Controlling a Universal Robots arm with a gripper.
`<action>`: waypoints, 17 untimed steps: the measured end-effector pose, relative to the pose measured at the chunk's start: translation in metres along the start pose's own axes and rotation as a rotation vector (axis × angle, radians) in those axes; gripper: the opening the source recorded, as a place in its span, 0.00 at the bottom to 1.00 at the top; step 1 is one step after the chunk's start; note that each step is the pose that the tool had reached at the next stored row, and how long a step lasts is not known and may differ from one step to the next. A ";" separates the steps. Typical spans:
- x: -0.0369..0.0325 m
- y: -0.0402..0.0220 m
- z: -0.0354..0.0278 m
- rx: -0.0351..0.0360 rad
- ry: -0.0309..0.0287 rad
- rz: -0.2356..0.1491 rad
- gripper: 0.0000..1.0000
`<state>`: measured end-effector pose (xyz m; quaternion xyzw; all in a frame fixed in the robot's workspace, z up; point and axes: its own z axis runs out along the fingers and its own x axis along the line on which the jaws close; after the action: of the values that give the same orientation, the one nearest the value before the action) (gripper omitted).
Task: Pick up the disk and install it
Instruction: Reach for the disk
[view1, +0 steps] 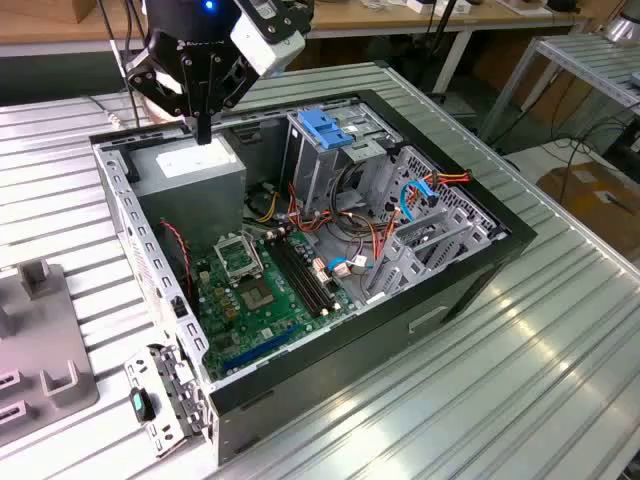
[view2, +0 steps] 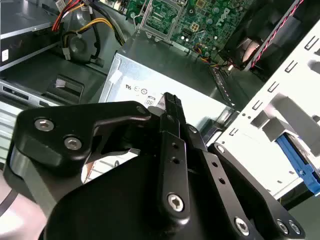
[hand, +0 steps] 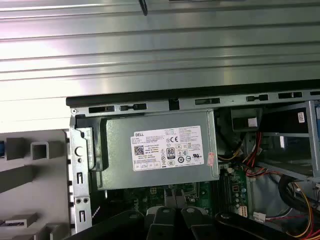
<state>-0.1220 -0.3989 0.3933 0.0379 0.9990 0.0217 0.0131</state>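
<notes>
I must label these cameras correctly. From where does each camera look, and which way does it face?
Exterior view: off the arm, high beside the open case, looking down across it; the gripper hangs over the power supply.
First wrist view: on the arm, looking straight down at the power supply; gripper parts show.
Second wrist view: on the arm, looking along the shut gripper toward the motherboard.
Shared: all three show the gripper and the power supply.
</notes>
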 end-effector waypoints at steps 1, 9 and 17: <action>0.0000 0.0000 0.0000 0.0001 0.0000 0.000 0.11; 0.0000 0.0000 0.0000 0.0001 0.0000 0.000 0.11; 0.0048 -0.0004 -0.0002 0.0001 0.0000 0.000 0.11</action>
<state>-0.1268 -0.3989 0.3933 0.0379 0.9990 0.0217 0.0131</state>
